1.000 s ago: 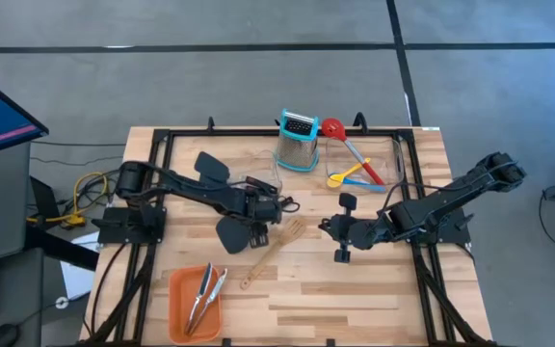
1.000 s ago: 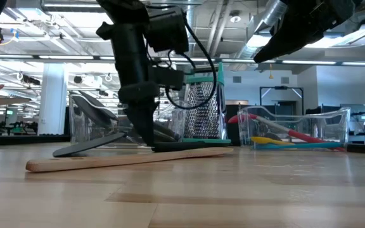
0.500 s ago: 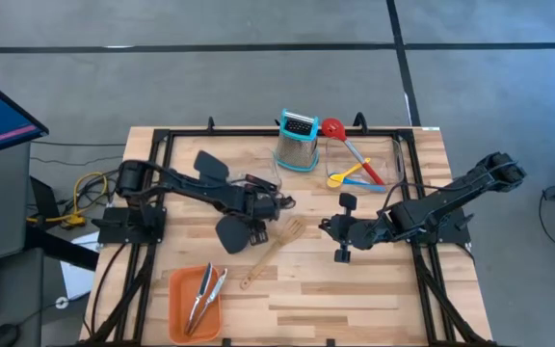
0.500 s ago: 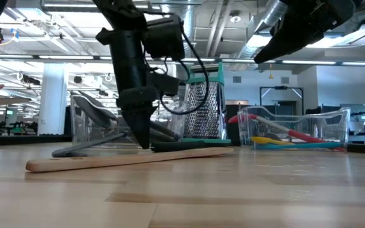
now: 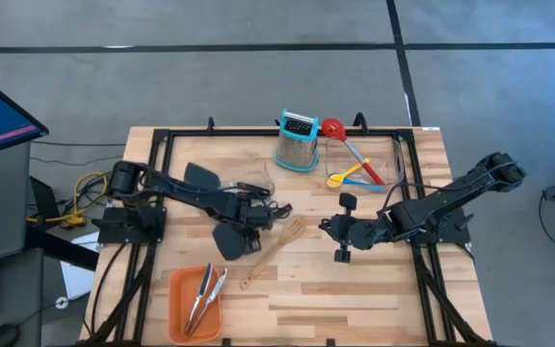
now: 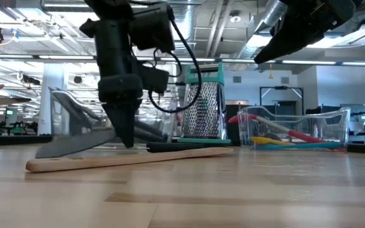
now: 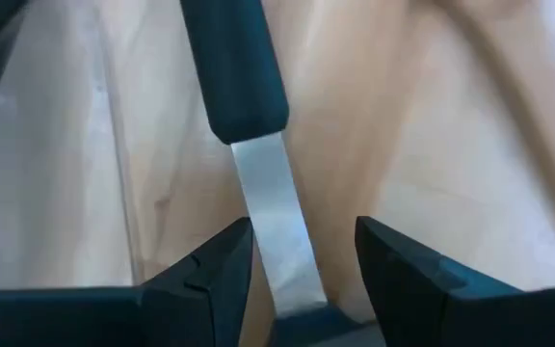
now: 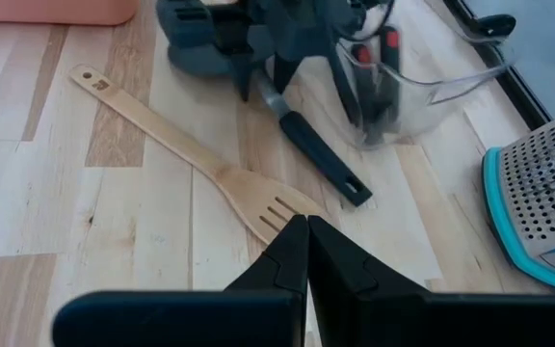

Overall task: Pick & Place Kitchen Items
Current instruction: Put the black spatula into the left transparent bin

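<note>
From my seat the left gripper [image 5: 250, 234] is low over the middle-left of the table, right down at a black spatula [image 5: 229, 238]. On its wrist cam the two fingers [image 7: 215, 265] stand apart on either side of the spatula's grey metal neck [image 7: 270, 217], gaps showing on both sides, so jaws spread and nothing pinched. The spatula's blade lies flat on the wood toward 7 o'clock from the gripper, and its black handle [image 8: 321, 161] runs out the other way.

Just beside it, toward 4 o'clock, lies the wooden slotted spatula [image 5: 273, 252], slotted head up near the gripper and the handle pointing off to 7 o'clock. Another dark spatula [image 5: 198, 175] sits at about 10 o'clock from the gripper, by the clear bin [image 8: 422, 72] on that side.

The steel tongs [image 5: 203, 296] are in the orange tray [image 5: 178, 318] down at the table's 7 o'clock corner. At 12 o'clock stands a box grater [image 5: 297, 141], and the red slotted spoon [image 5: 340, 137] plus the small blue and yellow spoons [image 5: 347, 176] sit in the other clear bin [image 6: 334, 123] just right of it.

The right gripper [image 5: 336, 229] is parked at mid-right, fingers pressed together, holding nothing.
</note>
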`<state>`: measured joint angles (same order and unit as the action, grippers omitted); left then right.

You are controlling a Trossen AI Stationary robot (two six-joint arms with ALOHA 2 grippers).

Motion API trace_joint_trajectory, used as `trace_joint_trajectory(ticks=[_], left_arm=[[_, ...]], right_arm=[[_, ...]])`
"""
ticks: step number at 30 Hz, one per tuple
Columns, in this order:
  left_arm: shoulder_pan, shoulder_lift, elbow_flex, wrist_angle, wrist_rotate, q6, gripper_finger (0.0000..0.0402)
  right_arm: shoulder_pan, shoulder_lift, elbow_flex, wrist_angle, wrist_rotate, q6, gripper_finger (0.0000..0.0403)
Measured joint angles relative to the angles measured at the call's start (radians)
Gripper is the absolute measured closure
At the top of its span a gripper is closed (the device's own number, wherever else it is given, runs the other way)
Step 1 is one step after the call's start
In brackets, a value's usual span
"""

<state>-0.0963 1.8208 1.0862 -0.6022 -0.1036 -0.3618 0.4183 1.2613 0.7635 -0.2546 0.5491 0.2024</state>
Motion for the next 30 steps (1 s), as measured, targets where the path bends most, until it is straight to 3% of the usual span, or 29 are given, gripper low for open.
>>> trace_joint_trajectory(ticks=[23, 30], left_arm=[[-0.009, -0.027, 0.002, 0.028, -0.027, 0.027, 0.023], [0.018, -0.028, 0.003, 0.028, -0.11, 0.106, 0.023]], right_arm=[[0.0, 0.0, 0.0, 0.001, 0.0, 0.0, 0.0401], [0.0, 0.0, 0.0, 0.001, 0.0, 0.0, 0.0401]])
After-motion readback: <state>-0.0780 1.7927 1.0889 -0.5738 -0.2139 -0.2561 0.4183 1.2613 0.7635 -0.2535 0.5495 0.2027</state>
